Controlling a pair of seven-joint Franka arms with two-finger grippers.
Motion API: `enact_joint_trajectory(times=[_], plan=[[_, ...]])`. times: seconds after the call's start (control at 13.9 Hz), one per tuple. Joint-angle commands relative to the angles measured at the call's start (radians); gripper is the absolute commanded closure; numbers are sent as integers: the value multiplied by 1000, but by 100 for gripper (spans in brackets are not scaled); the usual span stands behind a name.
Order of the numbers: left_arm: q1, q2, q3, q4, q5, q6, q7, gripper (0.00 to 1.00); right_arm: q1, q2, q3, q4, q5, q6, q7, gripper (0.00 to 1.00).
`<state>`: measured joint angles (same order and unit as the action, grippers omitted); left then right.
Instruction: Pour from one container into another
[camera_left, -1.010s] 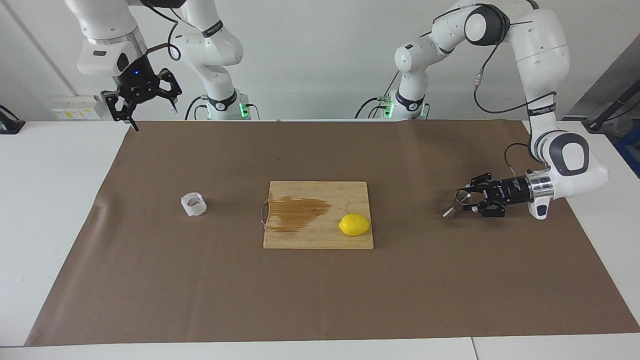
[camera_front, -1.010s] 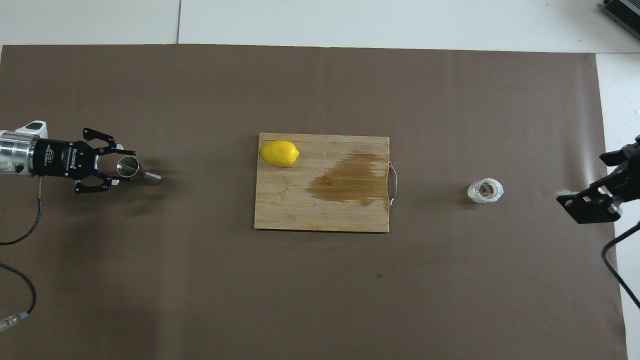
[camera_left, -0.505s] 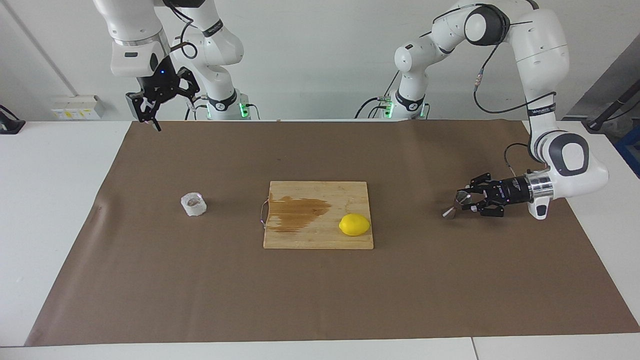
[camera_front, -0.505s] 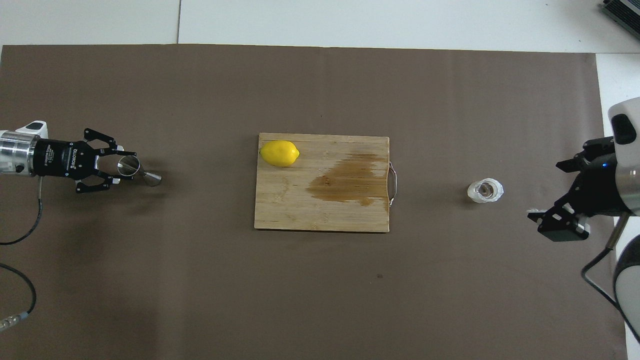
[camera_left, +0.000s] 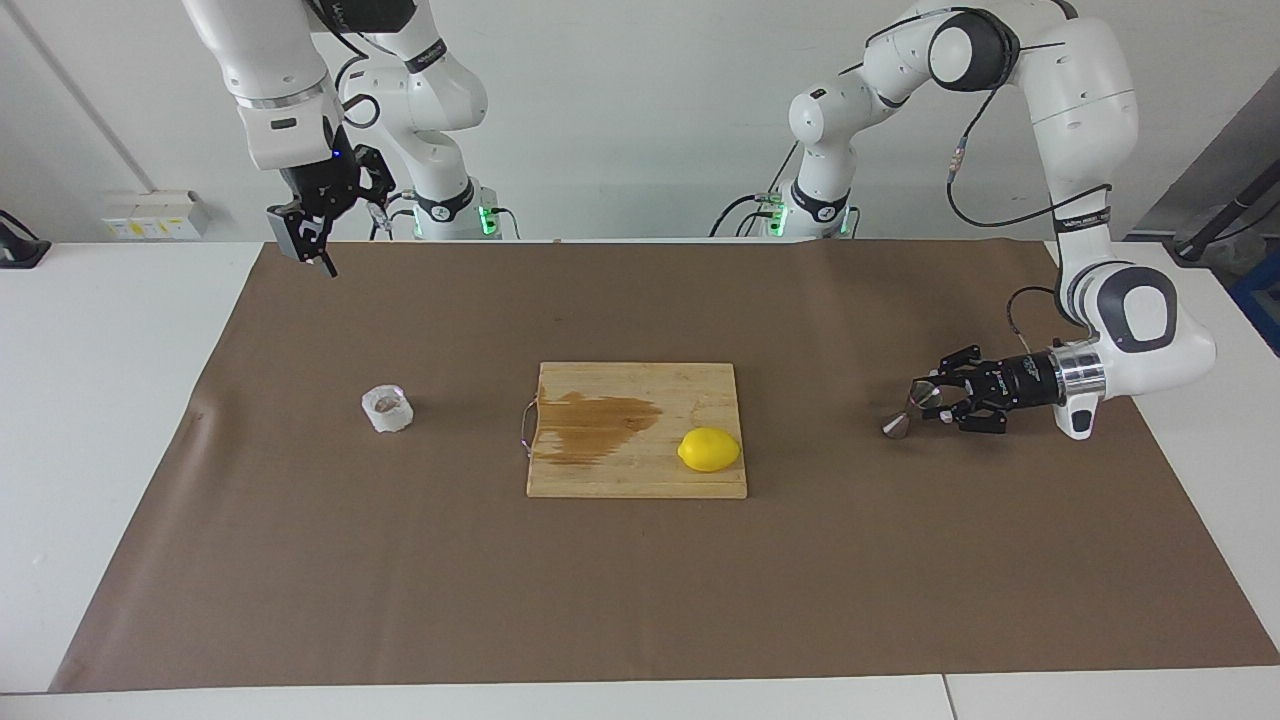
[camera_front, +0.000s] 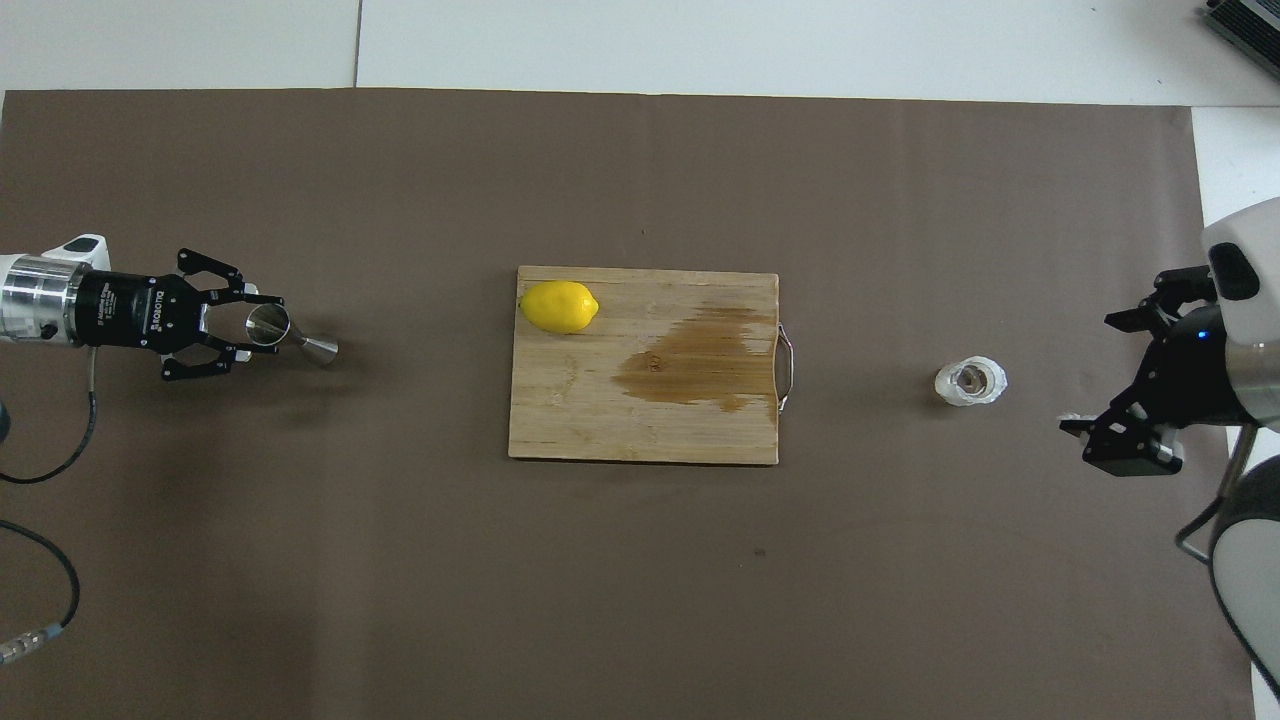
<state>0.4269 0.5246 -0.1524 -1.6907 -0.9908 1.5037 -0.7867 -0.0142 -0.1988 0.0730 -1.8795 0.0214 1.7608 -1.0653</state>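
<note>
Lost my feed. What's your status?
Left gripper shut on jigger, low over mat. Right gripper open, raised, clear of cup. Cutting board with lemon between them.

"ROBOTIQ" on left tool (camera_front: 243, 324) body; other markings unreadable.

Materials on the table
Shiny steel jigger (camera_left: 908, 410); crinkled translucent cup (camera_left: 387, 409); stained wooden board (camera_left: 636, 430); glossy lemon (camera_left: 709, 449); matt brown paper (camera_left: 640, 600).
</note>
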Motion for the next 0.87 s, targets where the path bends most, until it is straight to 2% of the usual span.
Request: enact_joint_trajectory(times=[0.0, 0.43, 0.79], plan=[[-63, -60, 8, -38, -72, -10, -37, 100, -33, -27, 1, -78, 26, 66, -97, 0], [-157, -178, 10, -141, -241, -1, -127, 100, -41, -21, 1, -174, 26, 210, -186, 0], [-304, -302, 8, -245, -399, 183, -183, 100, -43, 62, 1, -233, 26, 353, -235, 0]])
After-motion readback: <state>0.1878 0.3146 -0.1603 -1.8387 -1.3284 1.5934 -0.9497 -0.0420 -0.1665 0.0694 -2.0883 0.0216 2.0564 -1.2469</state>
